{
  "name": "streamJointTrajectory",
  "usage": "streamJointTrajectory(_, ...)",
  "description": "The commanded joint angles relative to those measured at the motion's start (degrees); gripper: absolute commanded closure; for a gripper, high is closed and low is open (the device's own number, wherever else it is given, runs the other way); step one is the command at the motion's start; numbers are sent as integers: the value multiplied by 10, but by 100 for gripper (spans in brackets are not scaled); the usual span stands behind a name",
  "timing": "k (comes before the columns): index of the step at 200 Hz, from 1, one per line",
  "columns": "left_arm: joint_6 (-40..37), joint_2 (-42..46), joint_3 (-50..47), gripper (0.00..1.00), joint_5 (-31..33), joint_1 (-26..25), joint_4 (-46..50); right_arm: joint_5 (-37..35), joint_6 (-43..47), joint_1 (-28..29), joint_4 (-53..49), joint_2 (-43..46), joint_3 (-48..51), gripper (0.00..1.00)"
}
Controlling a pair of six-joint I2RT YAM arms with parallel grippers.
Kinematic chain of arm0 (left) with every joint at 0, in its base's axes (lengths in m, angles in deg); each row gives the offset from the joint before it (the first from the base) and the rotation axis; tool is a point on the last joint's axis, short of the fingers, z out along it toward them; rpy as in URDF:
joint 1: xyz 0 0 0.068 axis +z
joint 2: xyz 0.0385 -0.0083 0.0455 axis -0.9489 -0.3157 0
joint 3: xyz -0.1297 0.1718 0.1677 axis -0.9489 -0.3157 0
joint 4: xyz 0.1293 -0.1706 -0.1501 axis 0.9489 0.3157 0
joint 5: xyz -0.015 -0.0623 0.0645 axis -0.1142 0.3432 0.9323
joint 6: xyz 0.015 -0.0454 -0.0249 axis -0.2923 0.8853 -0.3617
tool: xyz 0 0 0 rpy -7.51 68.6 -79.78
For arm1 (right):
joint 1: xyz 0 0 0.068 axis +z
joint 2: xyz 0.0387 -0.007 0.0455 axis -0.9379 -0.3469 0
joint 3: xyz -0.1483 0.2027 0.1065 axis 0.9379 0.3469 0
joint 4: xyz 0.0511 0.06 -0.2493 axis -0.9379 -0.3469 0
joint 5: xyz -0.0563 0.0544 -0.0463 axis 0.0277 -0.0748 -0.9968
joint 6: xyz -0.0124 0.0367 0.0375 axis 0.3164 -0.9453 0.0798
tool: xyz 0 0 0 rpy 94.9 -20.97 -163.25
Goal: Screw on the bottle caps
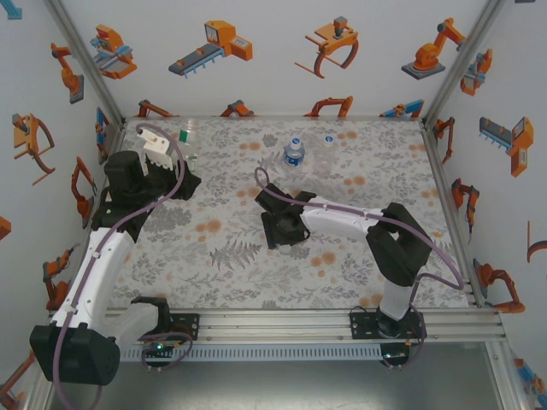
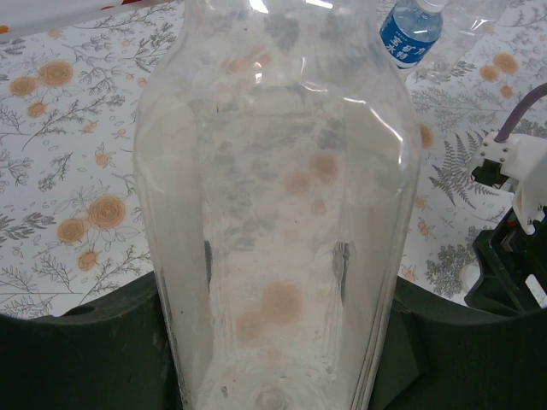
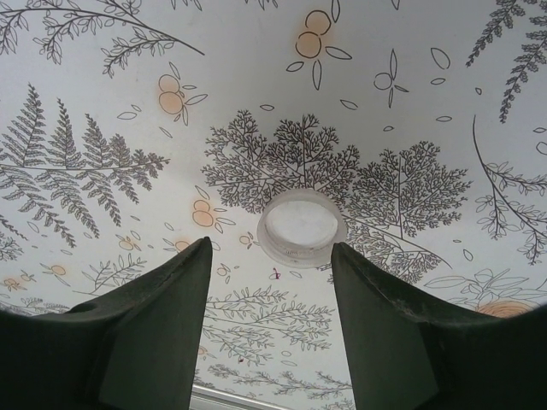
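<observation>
Near the middle of the floral-patterned table (image 1: 224, 256), a small round white plastic screw cap (image 3: 301, 226) is seen lying on the printed surface. It lies just ahead of the right gripper (image 3: 271, 256), which is lowered close to the table. The black jaws are held apart on either side of the cap and nothing is gripped. Whether either finger touches the cap cannot be told.

Toward the far left corner, a plain clear plastic bottle (image 2: 278, 196) is clamped between the fingers of the left gripper (image 1: 167, 175), the jaws being pressed against its sides.

Near the far edge, about midway along it, a small clear plastic bottle with a blue label (image 1: 294, 152) is stood upright. A second plain see-through bottle (image 1: 325, 152) is set just beside it, to the right.

Along the near edge, an aluminium rail (image 1: 282, 320) is fixed, and both arm bases are bolted to it.
</observation>
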Motion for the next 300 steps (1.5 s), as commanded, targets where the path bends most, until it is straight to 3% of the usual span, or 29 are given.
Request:
streamJointTrajectory(1,11,3,4,99,-9,5,-15,-13,-7,4,-15,-4,3,44)
streamJointTrajectory(246,18,1,-2,98,-33,6,-32,0,-18,3,19,-26,38,46)
streamJointTrajectory(300,18,1,-2,98,-32,6,-30,-22,-8,3,-7,5,15,46)
